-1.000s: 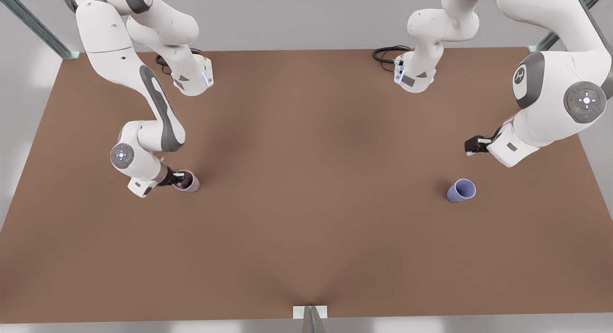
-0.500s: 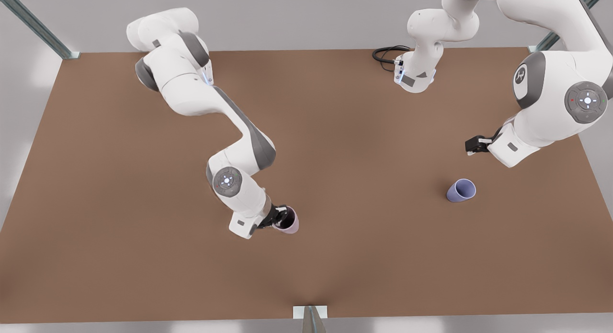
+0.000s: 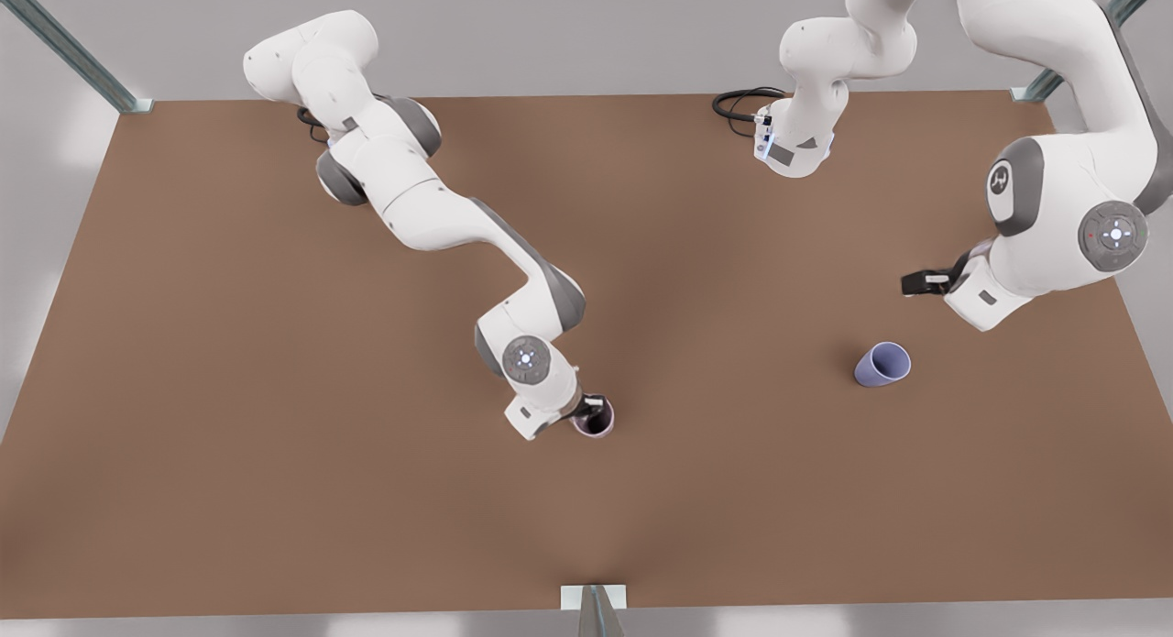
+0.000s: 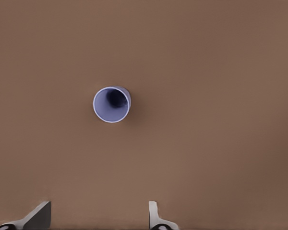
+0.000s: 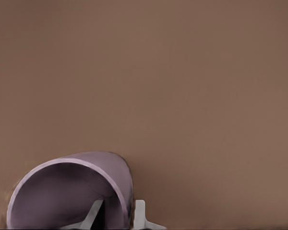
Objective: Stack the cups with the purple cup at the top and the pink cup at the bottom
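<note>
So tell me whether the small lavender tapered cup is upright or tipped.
Upright: the lavender tapered cup stands mouth-up on the brown table, its round rim open to the left gripper above, whose fingers are open.

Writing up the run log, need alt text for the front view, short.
The right end effector grips the pink cup by its rim near the middle of the brown table. The purple cup stands alone toward the front view's right, with the left end effector open above and behind it.

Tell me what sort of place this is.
Most likely a simulated robot test bench: a bare brown table on a metal frame, two white arms mounted at its far edge, a pink cup and a purple cup.
</note>
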You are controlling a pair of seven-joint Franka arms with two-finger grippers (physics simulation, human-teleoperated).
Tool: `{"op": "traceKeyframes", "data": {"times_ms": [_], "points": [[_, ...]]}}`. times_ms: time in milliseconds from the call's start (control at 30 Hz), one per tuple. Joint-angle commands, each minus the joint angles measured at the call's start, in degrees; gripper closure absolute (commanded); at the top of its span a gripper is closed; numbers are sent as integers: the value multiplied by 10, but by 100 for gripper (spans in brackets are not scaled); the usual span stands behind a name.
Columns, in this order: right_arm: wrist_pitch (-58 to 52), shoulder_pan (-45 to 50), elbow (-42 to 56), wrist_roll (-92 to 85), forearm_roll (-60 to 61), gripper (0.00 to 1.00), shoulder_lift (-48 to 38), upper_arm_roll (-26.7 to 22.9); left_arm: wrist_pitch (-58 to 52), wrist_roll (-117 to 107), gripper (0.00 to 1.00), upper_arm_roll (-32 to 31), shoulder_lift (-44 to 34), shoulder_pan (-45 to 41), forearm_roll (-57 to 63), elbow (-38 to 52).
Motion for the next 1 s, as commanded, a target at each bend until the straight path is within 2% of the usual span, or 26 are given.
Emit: {"op": "traceKeyframes", "data": {"times_ms": [0,167,300,367,433,467,533,567,667,767,833,967], "points": [[18,3,1,190,-2,0,-2,-1,167,14,0,6,2,21,-2,-54],[25,4,-1,189,-2,0,-2,-1,290,7,0,19,25,38,-2,-124],[24,4,-2,189,-6,0,-4,-1,297,6,0,21,36,39,-2,-133],[-18,3,-4,190,-7,0,-25,-1,306,6,0,21,45,42,-2,-133],[-73,-44,-24,152,-9,0,-119,-1,340,6,0,21,49,44,-2,-158],[-133,-98,-75,57,-9,0,-193,-1,359,6,0,21,56,45,-2,-160],[-165,-208,-225,-54,-9,0,-337,-1,394,5,0,21,70,45,-4,-159],[-181,-276,-328,-139,-14,0,-440,-1,418,5,0,21,89,45,-7,-156],[-230,-339,-463,-187,-14,0,-586,-1,420,5,0,21,102,45,-7,-148],[-221,-392,-464,-314,8,0,-579,-4,418,5,0,21,114,45,-7,-150],[-182,-385,-490,-393,4,0,-581,-3,418,6,0,21,126,46,-7,-151],[-184,-329,-462,-643,-67,0,-568,1,417,6,0,21,158,55,-6,-154]]}}
